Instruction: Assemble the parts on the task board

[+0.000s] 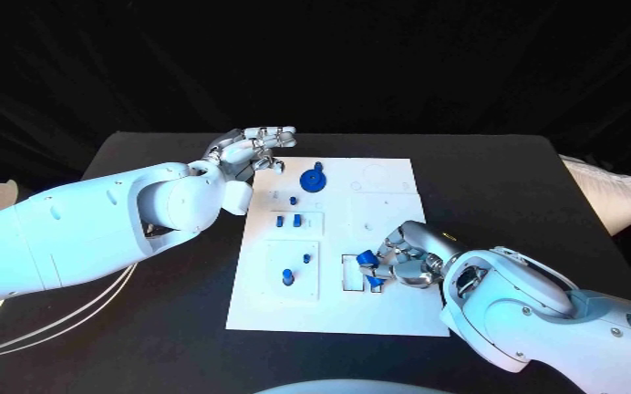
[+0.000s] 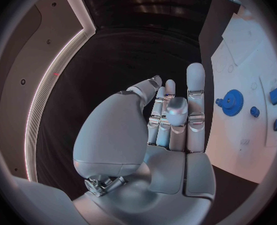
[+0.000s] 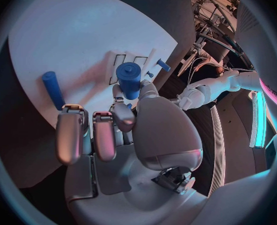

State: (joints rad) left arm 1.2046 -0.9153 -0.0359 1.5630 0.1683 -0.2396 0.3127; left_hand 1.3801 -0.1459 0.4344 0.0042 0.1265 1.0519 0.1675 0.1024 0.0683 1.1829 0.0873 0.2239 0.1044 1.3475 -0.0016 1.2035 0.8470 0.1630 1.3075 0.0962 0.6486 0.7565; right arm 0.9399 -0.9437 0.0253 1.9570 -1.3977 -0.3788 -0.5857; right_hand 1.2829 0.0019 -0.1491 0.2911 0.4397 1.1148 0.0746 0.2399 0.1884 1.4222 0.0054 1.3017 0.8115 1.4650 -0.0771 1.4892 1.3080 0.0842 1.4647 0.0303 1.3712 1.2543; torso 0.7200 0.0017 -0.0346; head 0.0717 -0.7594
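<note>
Right wrist view had the right hand pinching a short blue cylindrical peg over the flat white task board, beside a loose blue rod. The left hand hovered empty, fingers apart, at the board's far-left corner near the blue toothed gear. Best, I'd say, to square the peg upright over its slot before pressing.

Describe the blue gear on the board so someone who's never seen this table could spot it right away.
Find the white task board in the middle of the black table. Go to its far end, near the left hand, which holds nothing. The gear lies there: a round toothed disc, far wider than the small blue pegs nearer the robot.
</note>
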